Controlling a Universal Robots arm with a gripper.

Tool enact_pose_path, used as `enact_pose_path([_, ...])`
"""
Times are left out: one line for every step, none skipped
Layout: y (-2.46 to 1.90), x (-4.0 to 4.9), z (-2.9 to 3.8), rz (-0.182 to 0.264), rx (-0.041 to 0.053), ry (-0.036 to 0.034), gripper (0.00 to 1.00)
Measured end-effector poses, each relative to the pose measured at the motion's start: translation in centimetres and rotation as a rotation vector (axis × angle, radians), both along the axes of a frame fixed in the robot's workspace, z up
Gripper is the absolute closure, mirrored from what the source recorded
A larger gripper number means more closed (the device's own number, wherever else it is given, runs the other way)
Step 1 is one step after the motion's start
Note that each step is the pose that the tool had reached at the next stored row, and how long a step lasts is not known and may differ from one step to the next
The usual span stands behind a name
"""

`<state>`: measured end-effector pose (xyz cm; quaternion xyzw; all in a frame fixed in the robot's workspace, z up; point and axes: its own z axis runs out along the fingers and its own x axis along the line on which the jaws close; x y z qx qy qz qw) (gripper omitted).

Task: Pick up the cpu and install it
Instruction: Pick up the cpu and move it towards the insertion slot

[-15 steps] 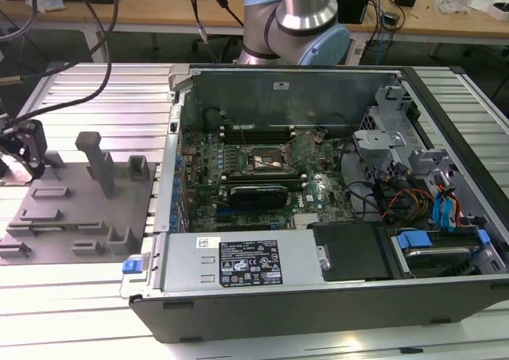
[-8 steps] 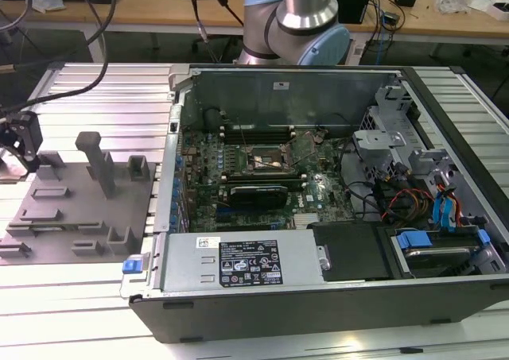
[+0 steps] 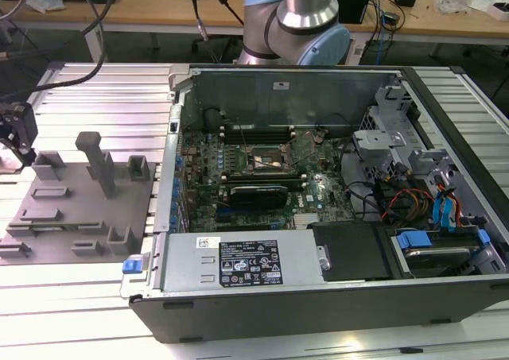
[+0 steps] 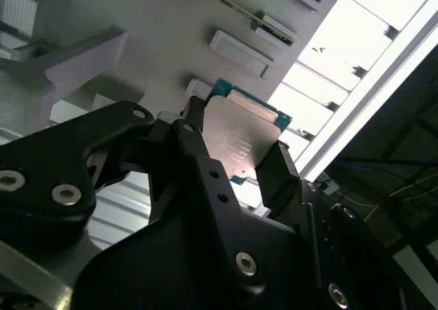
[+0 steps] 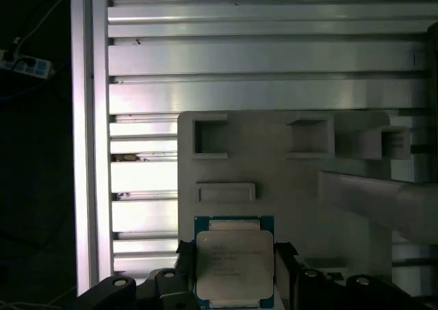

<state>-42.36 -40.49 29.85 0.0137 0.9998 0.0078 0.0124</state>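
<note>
The cpu (image 4: 241, 137), a flat square chip with a silvery top and a green rim, sits between my gripper's (image 4: 236, 152) two black fingers (image 4: 277, 166), which press on its opposite edges. In the first wrist view the cpu (image 5: 234, 261) lies over the near corner of the grey fixture plate (image 5: 274, 180), with my gripper (image 5: 234, 255) shut on it. Whether it rests on the plate or is lifted off it I cannot tell. In the exterior view my gripper (image 3: 17, 133) hangs at the far left, over the plate's (image 3: 79, 213) left end.
An open computer case (image 3: 318, 296) fills the exterior view's middle and right, with the motherboard and its open socket (image 3: 266, 160) inside. Grey fixture blocks and a tall post (image 3: 99, 161) stand on the plate. The ribbed metal table (image 3: 95, 98) lies underneath.
</note>
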Motion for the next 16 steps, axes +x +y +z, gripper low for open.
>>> enact_pose_path([0.0,0.0,0.31,0.0,0.0,-0.0001,0.45])
enact_pose_path([0.0,0.0,0.59,0.0,0.0,-0.0001,0.45])
enact_pose_path([0.01,0.0,0.79,0.0,0.0001,-0.0001,0.45])
enact_pose_path([0.01,0.0,1.0,0.0,0.0001,-0.0001,0.45])
enact_pose_path([0.01,0.0,1.38,0.0,0.0001,-0.0001,0.45])
enact_pose_path([0.02,0.0,1.56,0.0,0.0,0.0,0.45])
enact_pose_path([0.03,0.0,2.01,0.0,0.0,0.0,0.45])
enact_pose_path([0.03,0.0,2.27,0.0,0.0,0.0,0.45])
enact_pose_path([0.04,0.0,2.51,0.0,0.0,0.0,0.45])
enact_pose_path([0.04,0.0,2.81,0.0,0.0,-0.0001,0.45])
enact_pose_path([0.04,0.0,3.06,0.0,0.0001,-0.0001,0.45])
enact_pose_path([0.05,0.0,3.37,0.0,0.0,-0.0001,0.45])
enact_pose_path([0.05,0.0,3.59,0.0,0.0,-0.0001,0.45])
enact_pose_path([0.06,0.0,3.92,0.0,0.0001,-0.0001,0.45])
enact_pose_path([0.06,0.0,4.16,0.0,0.0,-0.0001,0.45])
enact_pose_path([0.07,0.0,4.62,0.0,0.0,-0.0001,0.45])
